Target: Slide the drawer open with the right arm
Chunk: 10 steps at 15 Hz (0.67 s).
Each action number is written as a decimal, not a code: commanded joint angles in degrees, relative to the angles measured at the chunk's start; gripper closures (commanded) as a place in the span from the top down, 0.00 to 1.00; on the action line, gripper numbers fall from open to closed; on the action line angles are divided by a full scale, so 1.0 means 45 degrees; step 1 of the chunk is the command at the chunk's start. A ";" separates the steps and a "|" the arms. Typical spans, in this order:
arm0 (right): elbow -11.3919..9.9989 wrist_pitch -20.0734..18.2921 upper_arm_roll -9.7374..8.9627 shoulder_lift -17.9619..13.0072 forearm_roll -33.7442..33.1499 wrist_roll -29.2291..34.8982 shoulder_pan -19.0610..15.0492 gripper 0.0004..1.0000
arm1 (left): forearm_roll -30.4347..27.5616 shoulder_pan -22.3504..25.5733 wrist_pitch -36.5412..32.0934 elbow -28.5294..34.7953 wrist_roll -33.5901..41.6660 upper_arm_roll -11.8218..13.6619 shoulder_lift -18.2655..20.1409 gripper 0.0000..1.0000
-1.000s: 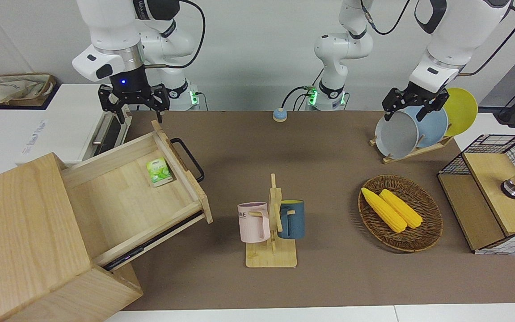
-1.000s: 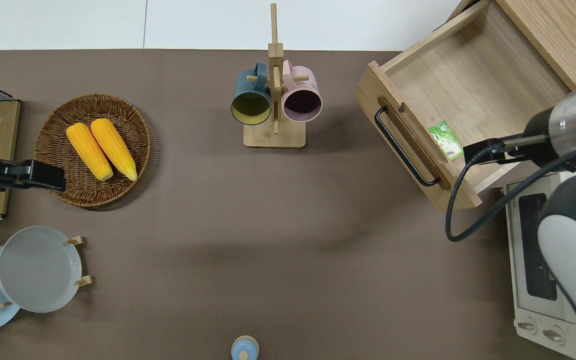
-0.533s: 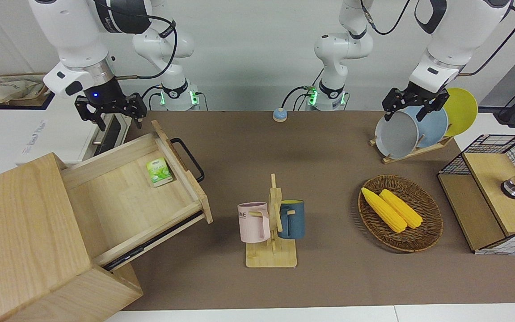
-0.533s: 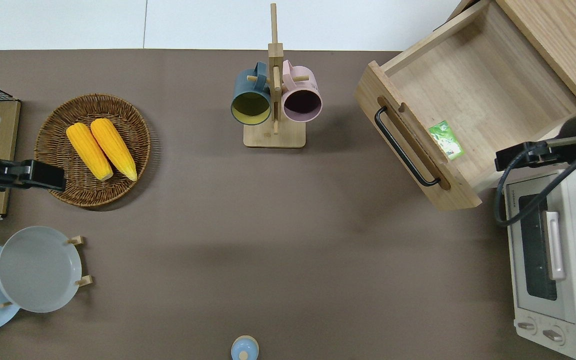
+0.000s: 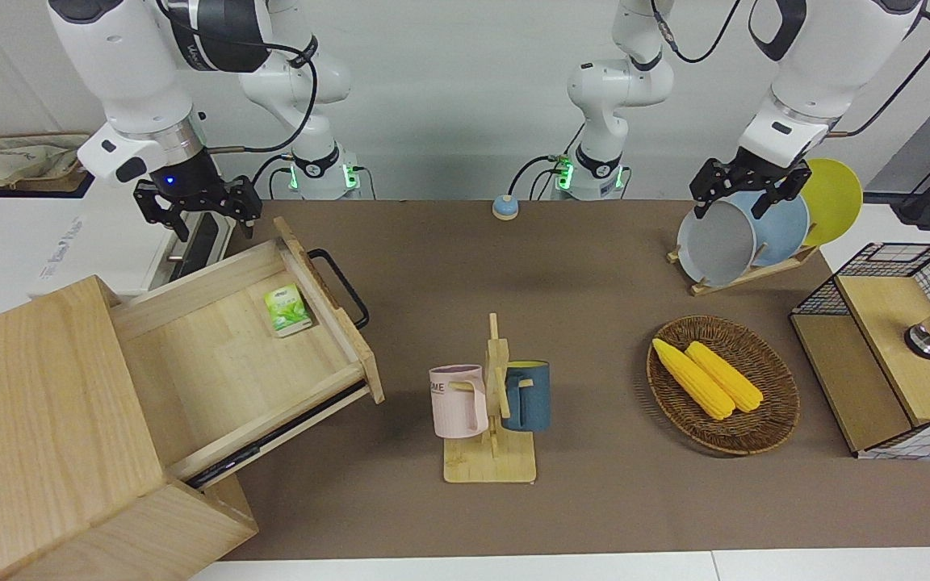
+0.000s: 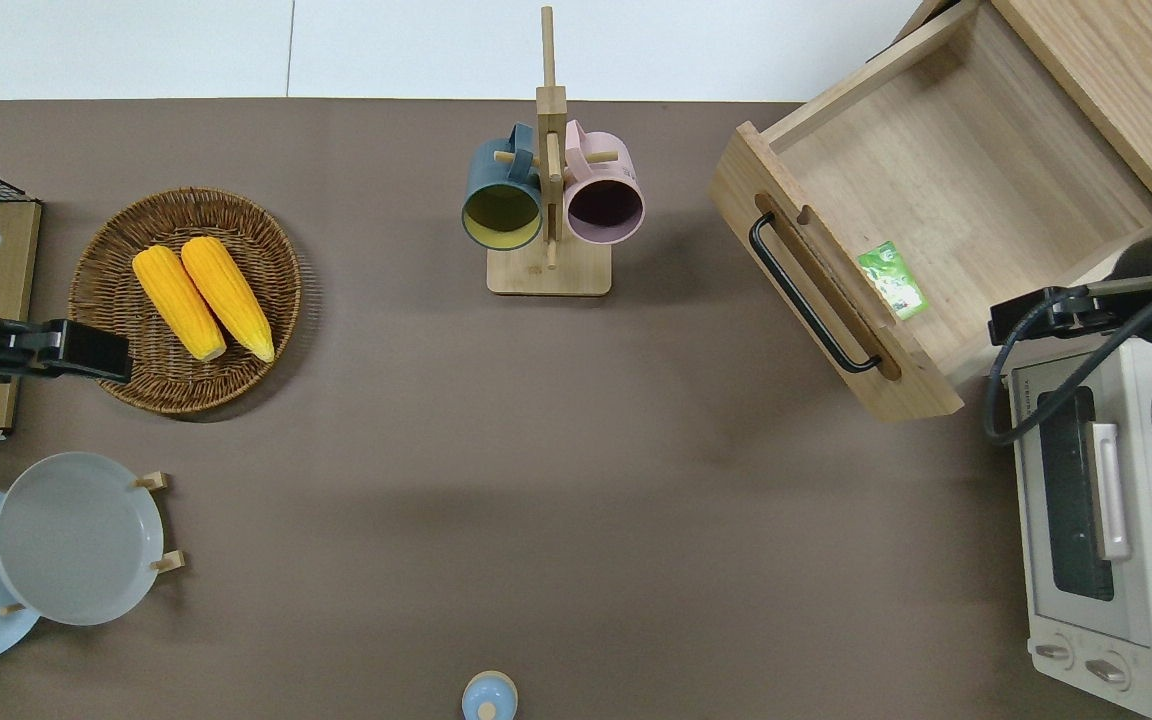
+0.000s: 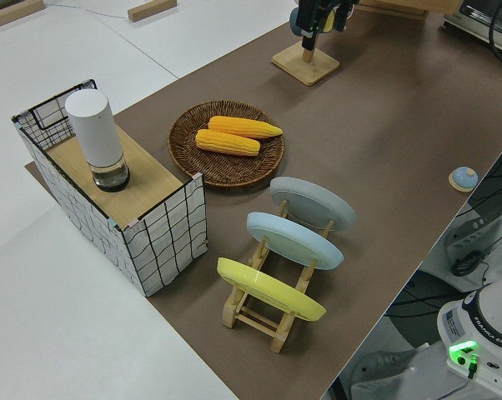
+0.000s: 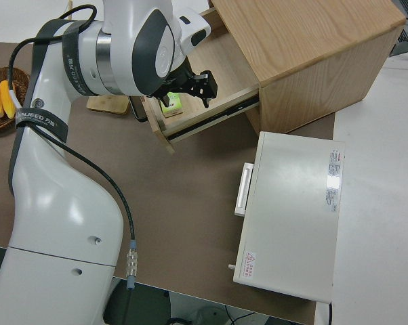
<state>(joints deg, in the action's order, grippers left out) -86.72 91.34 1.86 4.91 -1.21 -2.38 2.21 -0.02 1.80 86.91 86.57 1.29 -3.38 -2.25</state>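
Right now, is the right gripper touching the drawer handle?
Apart. The overhead view shows the right gripper near the toaster oven, with open drawer wood separating it from the handle.

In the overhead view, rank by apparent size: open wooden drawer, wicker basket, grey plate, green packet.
1. Open light-wood drawer with black bar handle
2. Round brown wicker basket
3. Round grey plate
4. Small green packet

The gaps are clear in this view.

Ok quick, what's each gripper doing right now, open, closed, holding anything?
Right gripper: open, holding nothing, clear of the pulled-out drawer.
Left gripper: parked, open, holding nothing.
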 commanded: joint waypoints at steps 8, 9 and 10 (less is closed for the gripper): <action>-0.0418 0.0406 0.0211 -0.0114 0.0406 0.1038 0.0369 0.99 | 0.0219 0.0068 -0.0250 -0.0311 0.0124 -0.0090 -0.0145 0.99; -0.0379 0.0368 0.0211 -0.0114 0.0386 0.0979 0.0349 0.99 | 0.0219 0.0068 -0.0250 -0.0311 0.0124 -0.0090 -0.0145 0.99; -0.0243 0.0309 0.0211 -0.0133 0.0386 0.0940 0.0369 0.99 | 0.0219 0.0068 -0.0250 -0.0311 0.0124 -0.0090 -0.0145 0.99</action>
<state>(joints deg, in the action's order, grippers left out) -87.76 92.23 2.33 4.97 -0.30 1.68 3.54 -0.02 1.80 86.91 86.57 1.29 -3.38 -2.25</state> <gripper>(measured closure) 0.009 0.004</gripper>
